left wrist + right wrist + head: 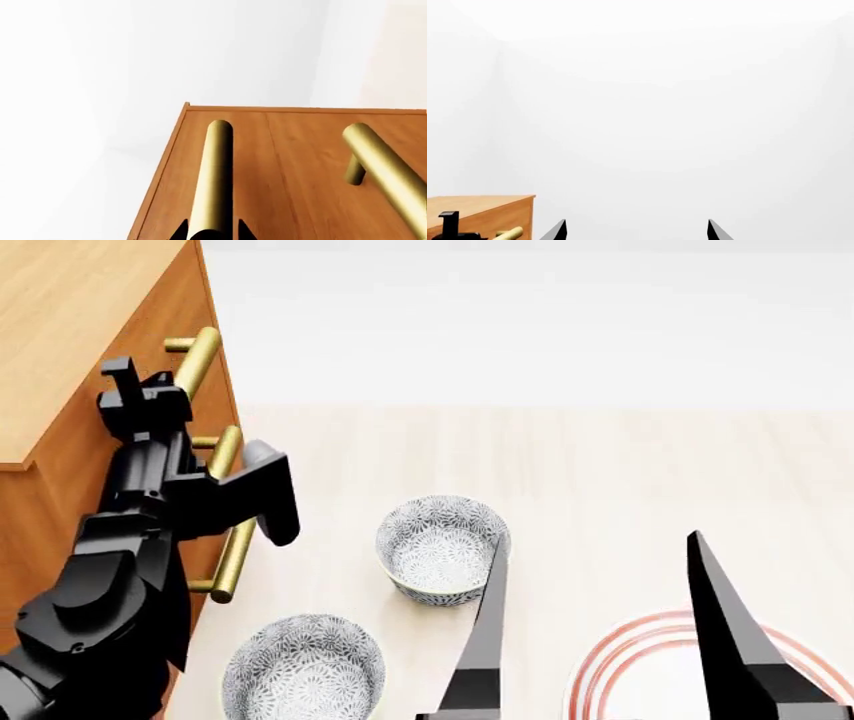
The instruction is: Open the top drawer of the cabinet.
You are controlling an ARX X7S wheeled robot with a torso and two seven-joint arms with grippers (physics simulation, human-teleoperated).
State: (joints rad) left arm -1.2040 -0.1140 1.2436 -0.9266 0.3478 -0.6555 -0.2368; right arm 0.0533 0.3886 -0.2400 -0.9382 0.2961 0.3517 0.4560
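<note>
The cabinet [67, 330] stands at the left of the head view, orange-brown with a lighter top. Its top drawer [160, 320] looks closed; no inner box shows. My left gripper [134, 390] is at the drawer's brass bar handle [195, 355]. In the left wrist view the fingertips of the left gripper [212, 229] sit tight on both sides of that handle [215, 175], against the top drawer front [250, 165]. My right gripper [597, 540] is open and empty, held over the floor; it also shows in the right wrist view [636, 222].
The handle of the second drawer [387, 165] runs beside the gripped one, and the lowest handle [235, 560] is by my left forearm. Two patterned bowls [441, 548] [304, 670] and a red-rimmed plate [641, 660] lie on the pale floor.
</note>
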